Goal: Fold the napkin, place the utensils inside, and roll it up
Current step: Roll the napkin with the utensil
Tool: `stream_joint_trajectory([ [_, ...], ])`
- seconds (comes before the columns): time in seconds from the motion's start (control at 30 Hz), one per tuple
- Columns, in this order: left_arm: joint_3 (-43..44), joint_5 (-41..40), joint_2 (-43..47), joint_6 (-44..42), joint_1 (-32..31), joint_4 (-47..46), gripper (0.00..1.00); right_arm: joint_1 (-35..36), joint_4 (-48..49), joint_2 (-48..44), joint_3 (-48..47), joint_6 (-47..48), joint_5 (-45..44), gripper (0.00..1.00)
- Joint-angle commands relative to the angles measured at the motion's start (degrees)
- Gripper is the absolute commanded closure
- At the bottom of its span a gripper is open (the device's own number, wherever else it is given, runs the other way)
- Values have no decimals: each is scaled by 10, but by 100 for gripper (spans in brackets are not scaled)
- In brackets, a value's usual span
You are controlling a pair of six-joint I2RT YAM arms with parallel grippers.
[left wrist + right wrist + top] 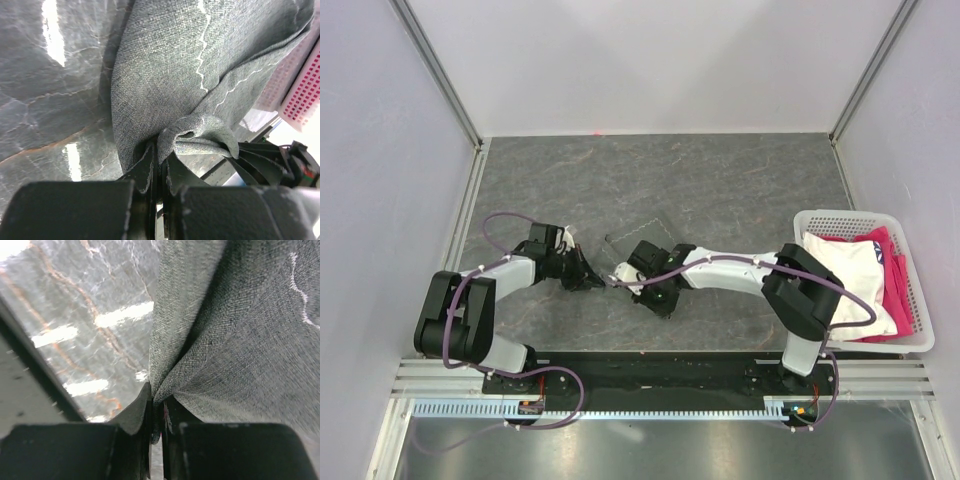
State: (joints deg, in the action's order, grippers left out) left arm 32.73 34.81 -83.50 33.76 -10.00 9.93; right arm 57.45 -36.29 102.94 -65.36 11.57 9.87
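Observation:
The dark grey napkin point(631, 246) lies bunched in the middle of the table and barely stands out from the grey top. Its pale hem shows as a thin line. My left gripper point(599, 283) is shut on a gathered fold of the napkin point(165, 75), pinched between the fingertips point(159, 152). My right gripper point(619, 283) is a short way to the right of it and is shut on another pinch of the napkin point(240, 340), which rises out of its jaws point(157, 402). The utensils are out of view.
A white slatted basket point(912, 340) stands at the right edge, holding white cloth point(850, 275) and pink cloth point(892, 290). The basket's wall also shows behind the napkin point(300, 85). Grey marbled tabletop point(720, 180) stretches to the back walls.

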Motion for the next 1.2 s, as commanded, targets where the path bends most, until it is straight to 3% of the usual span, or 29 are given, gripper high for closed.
stream_joint_trajectory([
  [0.0, 6, 15, -5, -16, 0, -15, 98, -44, -52, 32, -5, -7, 163, 95],
  [0.13, 13, 3, -18, -23, -1, 3, 98, -94, -43, 64, -1, 8, 226, 94],
  [0.37, 13, -5, -28, -24, -1, 11, 98, -144, -24, 98, 5, 20, 256, 90],
  [0.47, 13, -4, -31, -26, -1, 11, 98, -148, -22, 87, 1, 19, 254, 83],
  [0.7, 15, -1, -32, -24, -2, 13, 98, -151, -47, -5, -49, -7, 184, 41],
  [0.8, 20, 3, -32, -27, -2, 19, 98, -151, -53, -37, -83, -18, 138, 37],
  [0.97, 21, 2, -31, -28, -2, 21, 98, -104, -4, -77, -96, -35, 32, 35],
  [1.07, 22, 3, -33, -27, -2, 20, 98, -78, 57, -81, -88, -58, 13, 47],
  [1.17, 23, 3, -34, -27, -2, 21, 98, -67, 95, -56, -92, -95, 56, 57],
])
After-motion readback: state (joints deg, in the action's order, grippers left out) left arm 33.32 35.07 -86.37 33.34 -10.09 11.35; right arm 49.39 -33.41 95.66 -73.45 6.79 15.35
